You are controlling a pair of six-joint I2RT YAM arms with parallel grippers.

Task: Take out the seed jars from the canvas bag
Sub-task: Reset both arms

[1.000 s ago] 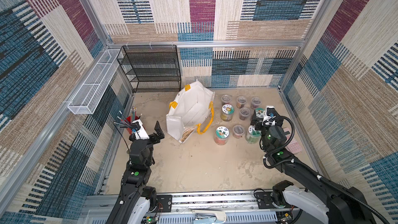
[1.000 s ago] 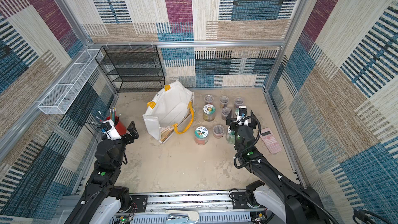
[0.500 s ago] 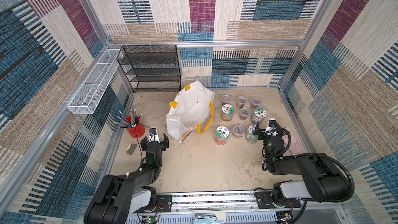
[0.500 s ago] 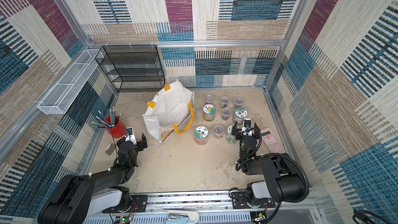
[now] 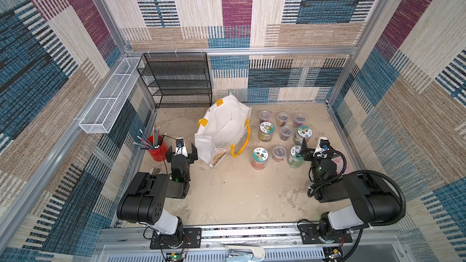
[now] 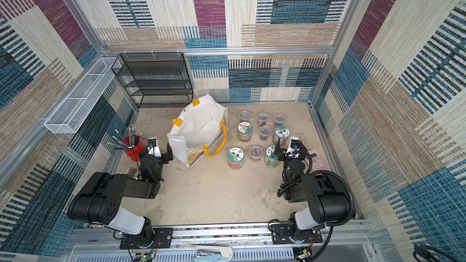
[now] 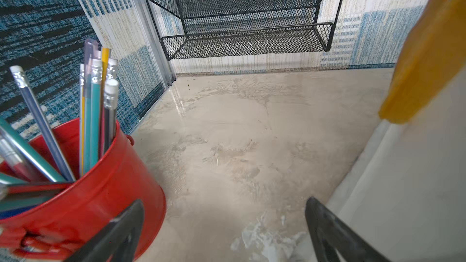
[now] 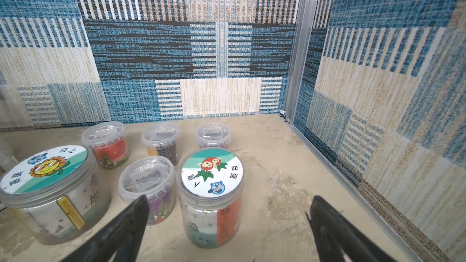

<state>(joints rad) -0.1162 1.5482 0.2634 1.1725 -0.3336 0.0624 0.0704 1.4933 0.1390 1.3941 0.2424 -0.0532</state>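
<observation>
While nine seed jars (image 5: 286,132) stand in rows at 3 o'clock of the slumped canvas bag (image 5: 224,127), the bag's inside is unreadable and the right gripper (image 5: 318,150) hides part of the 5 o'clock jar. Both it and the left gripper (image 5: 181,151) gape empty, the right one pulled back toward 6 o'clock since a second ago.

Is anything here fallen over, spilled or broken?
Nothing looks spilled or broken. All nine jars stand upright, lids on, beside the bag. The bag lies slumped, and a striped tan thing shows at its near end; I cannot tell what it is. The table is only stained.
</observation>
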